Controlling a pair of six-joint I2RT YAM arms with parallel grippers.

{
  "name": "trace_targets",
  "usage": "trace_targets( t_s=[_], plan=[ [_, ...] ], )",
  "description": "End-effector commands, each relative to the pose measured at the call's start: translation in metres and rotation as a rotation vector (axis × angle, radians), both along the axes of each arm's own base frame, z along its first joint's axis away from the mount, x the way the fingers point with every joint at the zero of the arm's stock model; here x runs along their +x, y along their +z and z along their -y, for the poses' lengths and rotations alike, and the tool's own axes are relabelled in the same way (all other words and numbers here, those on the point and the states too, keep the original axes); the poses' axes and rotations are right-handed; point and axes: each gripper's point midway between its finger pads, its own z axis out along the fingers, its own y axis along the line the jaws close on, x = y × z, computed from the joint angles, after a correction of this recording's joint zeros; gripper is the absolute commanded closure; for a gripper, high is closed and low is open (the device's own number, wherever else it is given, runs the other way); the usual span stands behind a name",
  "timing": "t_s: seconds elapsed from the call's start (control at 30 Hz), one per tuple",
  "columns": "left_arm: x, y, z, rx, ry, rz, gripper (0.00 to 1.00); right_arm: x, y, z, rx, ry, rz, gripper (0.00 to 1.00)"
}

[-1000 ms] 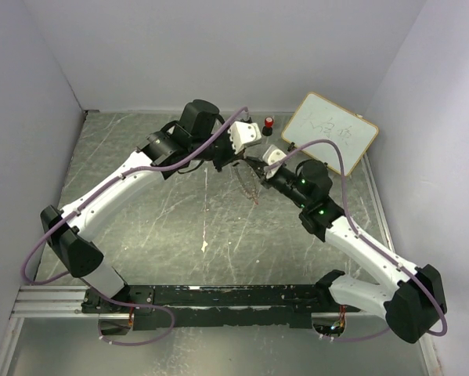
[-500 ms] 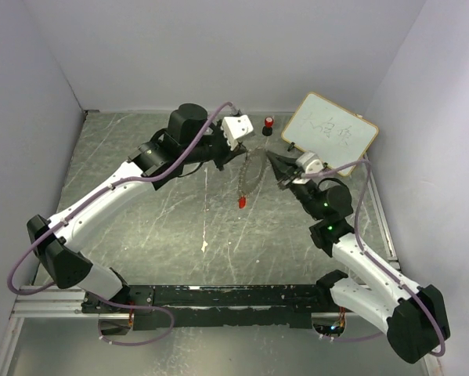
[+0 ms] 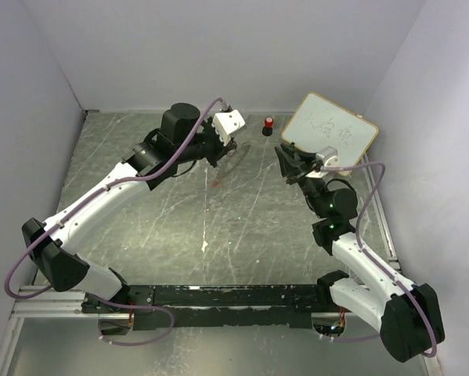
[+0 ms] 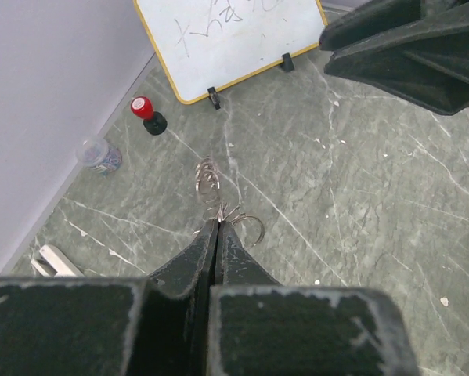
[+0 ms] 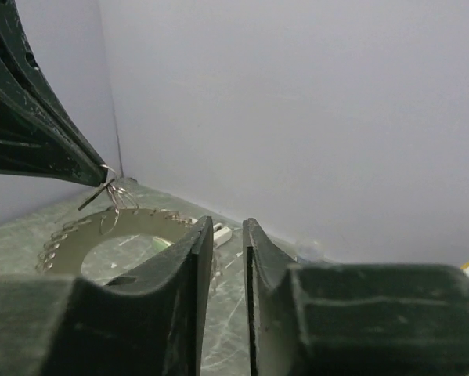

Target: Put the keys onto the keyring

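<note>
In the left wrist view my left gripper (image 4: 218, 224) is shut on thin wire loops of the keyring (image 4: 208, 175), which shows edge-on beyond the tips. The right wrist view shows the keyring (image 5: 117, 225) as a toothed grey ring hanging under those left fingertips (image 5: 93, 168), a short dark bar (image 5: 91, 199) beside them. From above, the keyring (image 3: 232, 159) hangs at the left gripper (image 3: 229, 149), with a small red blur (image 3: 218, 184) below, likely the red key. My right gripper (image 3: 282, 153) stands apart to the right; its fingers (image 5: 195, 258) show a narrow empty gap.
A whiteboard (image 3: 330, 129) leans at the back right. A red-topped black cylinder (image 3: 268, 125) stands in front of the back wall. A small clear bottle (image 4: 99, 155) and a white object (image 4: 52, 261) lie by the wall.
The two grippers, close together a second ago, have separated. The left arm moved only slightly with the keyring. The right gripper pulled right and its jaws parted slightly.
</note>
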Motion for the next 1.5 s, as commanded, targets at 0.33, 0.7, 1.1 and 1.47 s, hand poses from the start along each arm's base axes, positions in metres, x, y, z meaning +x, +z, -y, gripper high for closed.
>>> trace_targets(
  t_s=[0.33, 0.7, 1.1, 1.47],
  plan=[
    [0.007, 0.033, 0.0, -0.027, 0.008, 0.045, 0.93, -0.004, -0.003, -0.041, -0.371, 0.188, -0.033, 0.63],
    [0.003, 0.02, 0.008, 0.003, -0.049, 0.02, 0.93, -0.003, -0.006, -0.052, -0.437, 0.214, -0.02, 0.62],
    [-0.005, 0.007, 0.017, 0.026, -0.126, -0.008, 0.93, -0.001, -0.01, -0.069, -0.482, 0.243, -0.024, 0.59],
    [-0.009, 0.004, 0.02, 0.033, -0.157, -0.015, 0.93, 0.002, -0.013, -0.079, -0.492, 0.264, -0.039, 0.67]
  ],
)
